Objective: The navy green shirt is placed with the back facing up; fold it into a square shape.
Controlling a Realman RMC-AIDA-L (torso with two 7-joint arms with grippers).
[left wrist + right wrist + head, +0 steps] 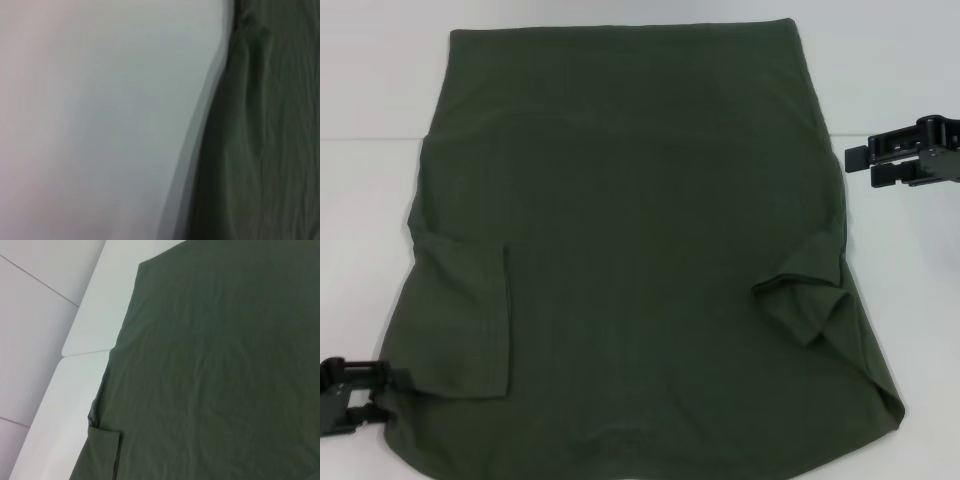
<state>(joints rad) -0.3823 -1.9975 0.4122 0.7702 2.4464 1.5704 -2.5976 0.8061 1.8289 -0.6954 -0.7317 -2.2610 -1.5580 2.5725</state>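
The navy green shirt [640, 250] lies spread flat on the white table [370, 80] and fills most of the head view. Both short sleeves are turned in over the body, one on the left [465, 310] and one, more crumpled, on the right [810, 295]. My left gripper [390, 392] sits low at the shirt's near left corner, touching its edge. My right gripper [857, 163] hovers open over bare table just off the shirt's right edge, holding nothing. The left wrist view shows the shirt's edge [265, 150] against the table [100, 125]. The right wrist view looks across the shirt [225, 365].
Bare white table shows along the left, right and far sides of the shirt. In the right wrist view the table's edge [85, 340] borders a pale tiled floor [30, 315]. The shirt's near collar end runs out of the head view.
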